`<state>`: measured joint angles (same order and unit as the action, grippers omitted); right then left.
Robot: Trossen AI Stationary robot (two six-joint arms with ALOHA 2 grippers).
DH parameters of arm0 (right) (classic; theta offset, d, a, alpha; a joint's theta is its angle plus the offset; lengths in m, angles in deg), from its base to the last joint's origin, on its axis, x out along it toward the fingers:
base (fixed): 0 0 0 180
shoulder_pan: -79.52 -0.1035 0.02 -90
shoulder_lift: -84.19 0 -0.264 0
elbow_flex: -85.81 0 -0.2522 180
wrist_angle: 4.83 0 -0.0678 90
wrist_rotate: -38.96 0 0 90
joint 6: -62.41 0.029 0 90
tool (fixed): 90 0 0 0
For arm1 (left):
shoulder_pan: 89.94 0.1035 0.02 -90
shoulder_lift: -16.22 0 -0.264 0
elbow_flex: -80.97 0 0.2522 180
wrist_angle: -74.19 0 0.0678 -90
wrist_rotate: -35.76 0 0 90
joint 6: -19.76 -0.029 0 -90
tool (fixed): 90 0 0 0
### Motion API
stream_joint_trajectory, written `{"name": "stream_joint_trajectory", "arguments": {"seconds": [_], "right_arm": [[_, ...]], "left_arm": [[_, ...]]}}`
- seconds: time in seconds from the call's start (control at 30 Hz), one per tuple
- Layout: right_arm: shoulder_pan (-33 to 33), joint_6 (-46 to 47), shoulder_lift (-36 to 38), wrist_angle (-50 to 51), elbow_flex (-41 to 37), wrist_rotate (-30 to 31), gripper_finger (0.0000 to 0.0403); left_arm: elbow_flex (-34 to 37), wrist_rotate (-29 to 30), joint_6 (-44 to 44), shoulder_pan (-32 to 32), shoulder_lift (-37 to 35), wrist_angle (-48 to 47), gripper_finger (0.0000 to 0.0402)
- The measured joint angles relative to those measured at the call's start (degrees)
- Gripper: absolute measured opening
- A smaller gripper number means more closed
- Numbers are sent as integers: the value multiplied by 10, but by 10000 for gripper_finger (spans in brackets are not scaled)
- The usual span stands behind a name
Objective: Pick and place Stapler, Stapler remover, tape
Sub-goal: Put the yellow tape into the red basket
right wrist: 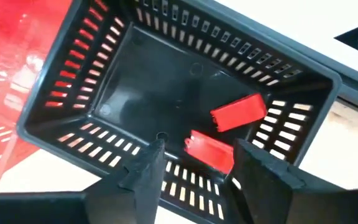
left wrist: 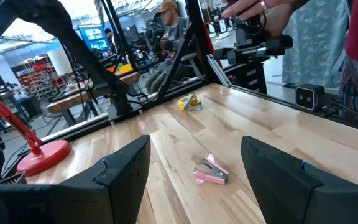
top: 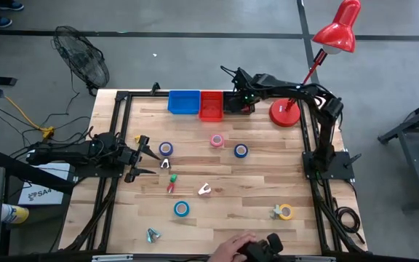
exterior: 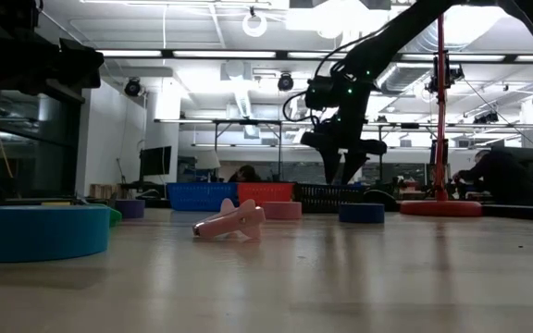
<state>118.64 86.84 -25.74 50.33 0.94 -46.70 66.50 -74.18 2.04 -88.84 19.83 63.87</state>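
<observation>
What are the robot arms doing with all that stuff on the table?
They are sorting desk things into baskets. The right gripper hangs open over the black basket at the far edge of the table, with two red staplers lying inside it. The left gripper waits open near the table's left side, holding nothing. Tape rolls and staple removers lie spread on the wood.

Right gripper (top: 243, 102) hangs over the black basket (top: 233, 101) beside red (top: 211, 106) and blue (top: 184, 102) bins (tape rolls (top: 241, 151) scattered).
</observation>
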Motion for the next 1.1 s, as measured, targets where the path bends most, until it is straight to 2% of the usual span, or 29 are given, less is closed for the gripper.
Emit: {"name": "stream_joint_trajectory", "arguments": {"seconds": [0.13, 0.3, 0.53, 0.83, 1.1], "right_arm": [[-10, -29, 23, 27, 0, 4, 188], [-36, -67, 67, 110, 0, 17, 188], [-98, -59, 156, 198, -38, 15, 188], [-241, 109, 326, 196, -197, 6, 188], [-386, 300, 418, 192, -317, -83, 188]], "left_arm": [[0, 0, 0, 0, 0, 0, 247], [0, 2, 0, 0, 0, 0, 247], [0, 2, 0, 0, 0, 0, 247], [0, 1, 0, 0, 0, 0, 247], [0, 1, 0, 0, 0, 0, 247]]}}
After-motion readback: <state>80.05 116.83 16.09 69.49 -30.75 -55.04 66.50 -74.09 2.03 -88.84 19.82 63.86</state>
